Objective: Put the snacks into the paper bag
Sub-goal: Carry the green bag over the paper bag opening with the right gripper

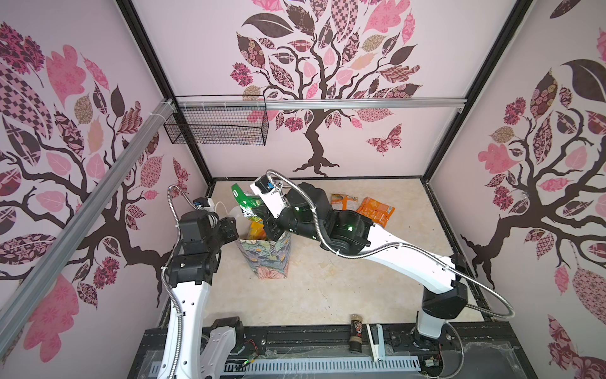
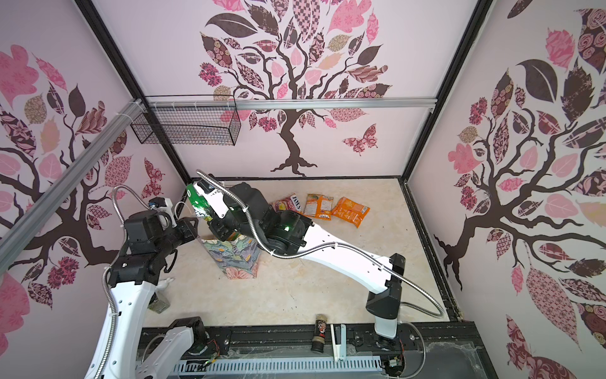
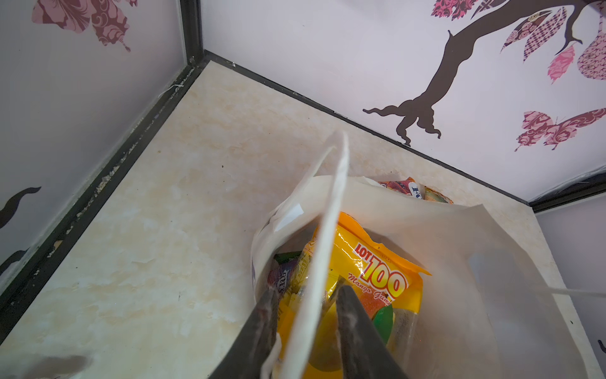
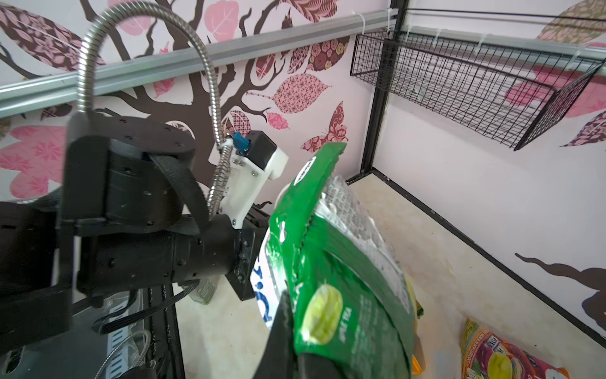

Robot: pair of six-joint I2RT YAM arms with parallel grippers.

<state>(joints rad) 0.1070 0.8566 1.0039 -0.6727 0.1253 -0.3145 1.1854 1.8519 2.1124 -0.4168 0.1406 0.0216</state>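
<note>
The paper bag (image 1: 265, 259) (image 2: 236, 259) stands upright left of the table's middle, white inside (image 3: 459, 246). In it lie a yellow mango packet (image 3: 370, 272) and other snacks. My left gripper (image 1: 235, 227) (image 3: 308, 290) is open, one finger on each side of the bag's left wall. Just above the bag's mouth, my right gripper (image 1: 260, 215) (image 4: 295, 354) is shut on a green snack packet (image 1: 244, 200) (image 2: 196, 201) (image 4: 337, 262), which sticks up and leans left. A FOX'S packet (image 2: 290, 205) and two orange packets (image 2: 318, 205) (image 2: 351, 211) lie flat at the back.
A small dark jar (image 1: 355, 333) and a white stapler-like object (image 1: 375, 341) lie on the front rail. A black wire basket (image 1: 216, 123) hangs on the back wall, high at the left. A small bottle (image 2: 159, 303) stands beside the left arm. Walls close in three sides.
</note>
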